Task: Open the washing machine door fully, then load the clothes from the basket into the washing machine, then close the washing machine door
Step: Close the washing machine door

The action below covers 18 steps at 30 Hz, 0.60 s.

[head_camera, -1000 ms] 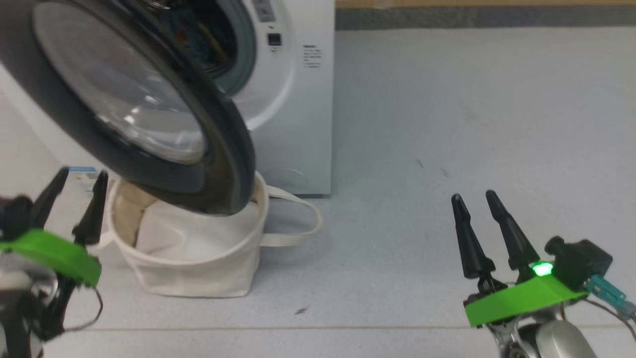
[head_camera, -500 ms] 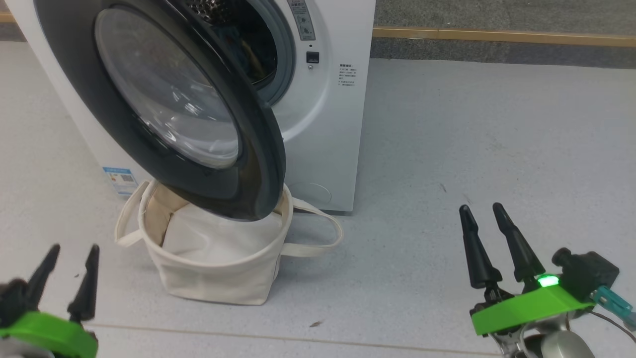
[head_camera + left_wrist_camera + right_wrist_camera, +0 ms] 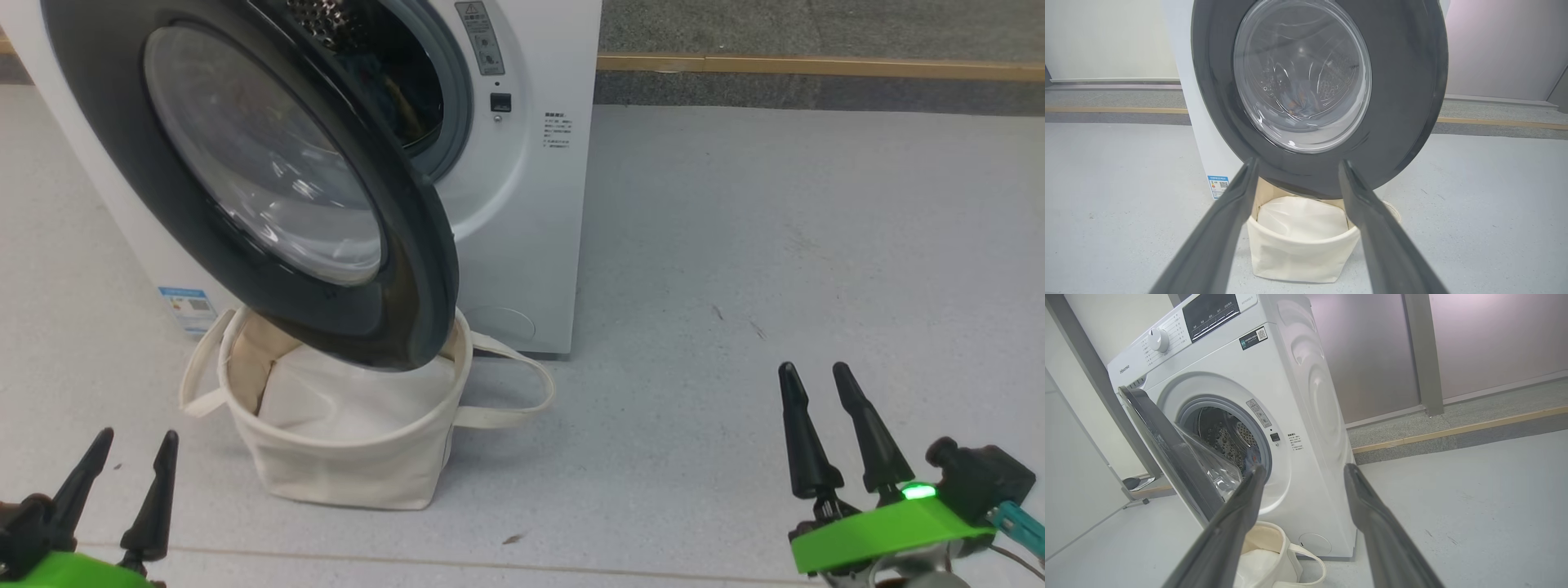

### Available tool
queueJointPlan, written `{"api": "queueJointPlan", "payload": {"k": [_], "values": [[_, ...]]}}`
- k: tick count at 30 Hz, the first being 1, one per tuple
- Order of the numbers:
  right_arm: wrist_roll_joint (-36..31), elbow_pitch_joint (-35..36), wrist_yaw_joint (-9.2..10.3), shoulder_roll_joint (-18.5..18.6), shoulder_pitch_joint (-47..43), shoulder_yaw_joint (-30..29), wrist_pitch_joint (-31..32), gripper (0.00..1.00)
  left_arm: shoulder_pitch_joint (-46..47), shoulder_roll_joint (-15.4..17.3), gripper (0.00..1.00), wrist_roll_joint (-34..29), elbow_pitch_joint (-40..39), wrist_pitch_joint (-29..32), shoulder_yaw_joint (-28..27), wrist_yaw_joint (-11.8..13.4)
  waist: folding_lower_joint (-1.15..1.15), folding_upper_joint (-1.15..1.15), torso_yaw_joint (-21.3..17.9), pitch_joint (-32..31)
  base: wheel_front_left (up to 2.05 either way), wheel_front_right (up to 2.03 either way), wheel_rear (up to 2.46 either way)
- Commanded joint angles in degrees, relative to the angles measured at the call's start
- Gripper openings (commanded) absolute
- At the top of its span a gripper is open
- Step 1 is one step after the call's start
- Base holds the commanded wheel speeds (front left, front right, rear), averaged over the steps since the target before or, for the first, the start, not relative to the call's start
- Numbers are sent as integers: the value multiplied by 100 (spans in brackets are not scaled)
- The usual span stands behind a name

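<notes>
a: were the left fingers (image 3: pixel 153 498) and right fingers (image 3: pixel 804 449) holding something?
b: no, both were spread wide, touching nothing. the washing machine door (image 3: pixel 400 212) stood half open over the basket (image 3: pixel 351 474).

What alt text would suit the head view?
A white washing machine with its round, black-rimmed door partly open above a cream basket on a grey floor. The left gripper and right gripper sit open in the bottom corners.

a pale grey speckled floor (image 3: pixel 775 204) runs far to a wooden strip (image 3: pixel 816 64) and a dark grey band (image 3: pixel 816 28). beyond stand frosted pinkish panels (image 3: pixel 1494 335) and a grey post (image 3: pixel 1423 355). a white wall (image 3: pixel 1069 477) is at left. a thin seam (image 3: pixel 326 556) crosses the near floor.
</notes>
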<state>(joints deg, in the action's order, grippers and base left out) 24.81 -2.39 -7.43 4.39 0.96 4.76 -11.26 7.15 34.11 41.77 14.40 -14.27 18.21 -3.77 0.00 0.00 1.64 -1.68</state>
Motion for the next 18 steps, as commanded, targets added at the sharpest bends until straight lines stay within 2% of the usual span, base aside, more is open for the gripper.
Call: {"api": "queueJointPlan", "payload": {"k": [1, 18], "values": [[28, 209, -6, 34, 108, 89, -55, 100, 246, 282, 100, -43, -178, -72, -341, 16, 0, 0, -26, -3, 0, 0, 0], [112, 173, -6, -23, 28, -23, -4, 100, 253, 323, 100, -22, -328, -10, -296, 87, 0, 0, -89, 14, 0, 0, 0]]}}
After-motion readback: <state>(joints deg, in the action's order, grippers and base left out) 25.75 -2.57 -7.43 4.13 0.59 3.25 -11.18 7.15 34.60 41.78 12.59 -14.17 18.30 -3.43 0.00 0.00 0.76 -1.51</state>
